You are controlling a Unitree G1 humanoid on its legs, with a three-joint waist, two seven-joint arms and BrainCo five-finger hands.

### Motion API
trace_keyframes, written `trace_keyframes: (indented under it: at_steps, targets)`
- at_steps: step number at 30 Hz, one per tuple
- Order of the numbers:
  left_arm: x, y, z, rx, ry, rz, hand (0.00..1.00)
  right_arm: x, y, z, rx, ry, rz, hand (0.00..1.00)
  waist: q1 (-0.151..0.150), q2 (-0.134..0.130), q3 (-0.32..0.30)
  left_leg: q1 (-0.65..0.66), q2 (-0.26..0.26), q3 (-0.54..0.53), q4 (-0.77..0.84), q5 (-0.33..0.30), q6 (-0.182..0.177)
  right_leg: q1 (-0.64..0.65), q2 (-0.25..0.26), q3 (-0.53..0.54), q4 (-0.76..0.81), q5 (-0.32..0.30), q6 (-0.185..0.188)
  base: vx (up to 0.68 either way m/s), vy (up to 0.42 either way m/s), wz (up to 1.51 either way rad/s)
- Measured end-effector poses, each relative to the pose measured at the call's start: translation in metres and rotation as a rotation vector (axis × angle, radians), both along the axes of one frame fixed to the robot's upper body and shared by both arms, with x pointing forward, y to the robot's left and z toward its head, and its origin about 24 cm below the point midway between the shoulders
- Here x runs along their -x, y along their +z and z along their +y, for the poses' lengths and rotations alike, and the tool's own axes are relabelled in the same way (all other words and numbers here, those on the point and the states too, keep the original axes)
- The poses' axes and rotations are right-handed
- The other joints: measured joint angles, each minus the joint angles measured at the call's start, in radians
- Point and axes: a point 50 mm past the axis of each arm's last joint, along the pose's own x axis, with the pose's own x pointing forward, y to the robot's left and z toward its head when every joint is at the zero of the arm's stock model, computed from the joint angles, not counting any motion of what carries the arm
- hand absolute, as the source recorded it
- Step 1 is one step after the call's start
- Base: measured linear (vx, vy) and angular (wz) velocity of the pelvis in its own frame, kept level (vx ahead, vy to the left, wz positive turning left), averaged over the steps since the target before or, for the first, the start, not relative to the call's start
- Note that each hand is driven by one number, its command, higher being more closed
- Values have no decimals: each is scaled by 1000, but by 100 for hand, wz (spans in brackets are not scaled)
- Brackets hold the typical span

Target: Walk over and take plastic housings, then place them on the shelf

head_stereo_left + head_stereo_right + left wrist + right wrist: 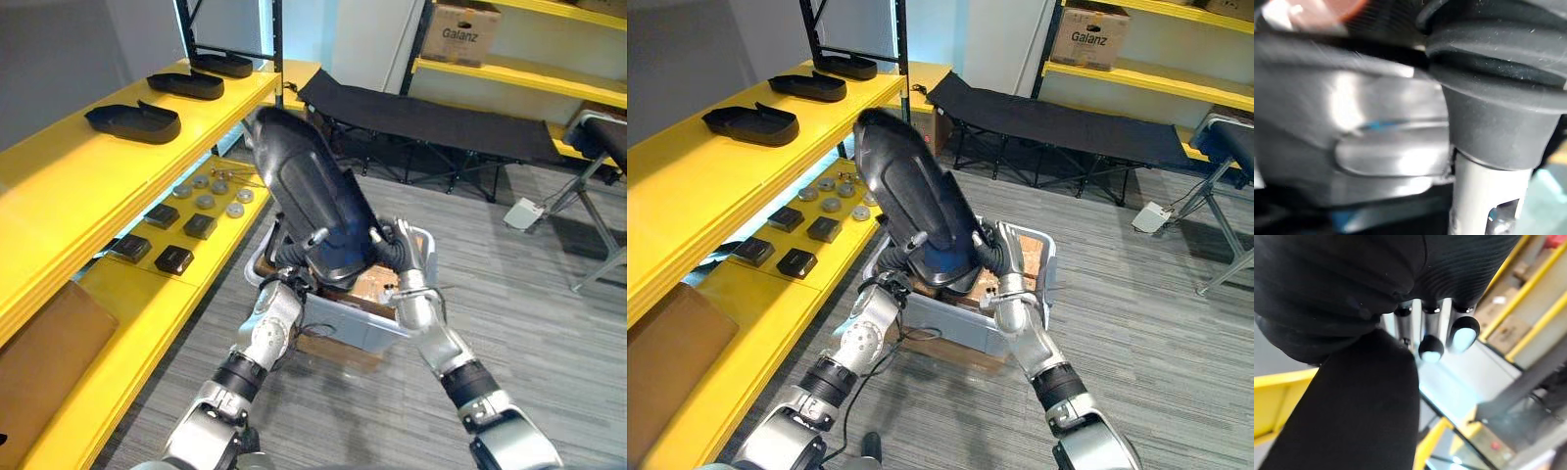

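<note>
Plastic housing [313, 191] slants, narrow end up toward shelf [59, 181]; right hand [398, 249] nearly closed, left hand [290, 257] unclear.

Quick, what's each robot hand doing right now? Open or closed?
Left robot hand: cannot tell, it is tucked under the black housing.
Right robot hand: nearly closed, fingers pressed against the housing.

Room light is bright and even, a pale strip glows under the yellow shelf [59, 186], soft sheen runs along the black housing [318, 196], hard white glare patches the left wrist view, shadows on the floor [509, 323] stay faint.
</note>
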Motion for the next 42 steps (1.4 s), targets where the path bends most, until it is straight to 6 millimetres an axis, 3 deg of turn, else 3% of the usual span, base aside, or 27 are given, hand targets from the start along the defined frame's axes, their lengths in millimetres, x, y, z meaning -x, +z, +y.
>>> trace_keyframes:
  at_steps: [9,20,34,35,42]
  targets:
    - [0,-4,11,69,77,44,100,11,-6,12,-23,37,-22,100,-3,-9,-6,0,0,-1,0,0,0,1,0,0,0,0,0,0,0,0]
    - [1,-6,10,-86,49,7,100,22,-19,13,-51,21,5,100,-4,-30,-8,0,0,1,0,0,0,0,-1,1,-8,0,0,0,0,0]
    - [5,3,11,-47,-23,-122,100,26,-4,13,-88,50,-64,100,-10,-30,-8,1,-1,3,1,-2,-1,2,-1,5,-12,1,1,0,0,0]
    - [5,3,11,-37,-25,-127,100,26,-3,13,-91,51,-68,0,-10,-30,-8,1,-1,3,1,-2,-1,2,-1,5,-12,1,1,0,0,0]
    - [12,1,17,-6,1,-170,100,32,4,23,-163,119,-71,0,-19,-27,-8,2,-1,4,1,-4,-3,2,-1,6,-14,1,1,0,0,0]
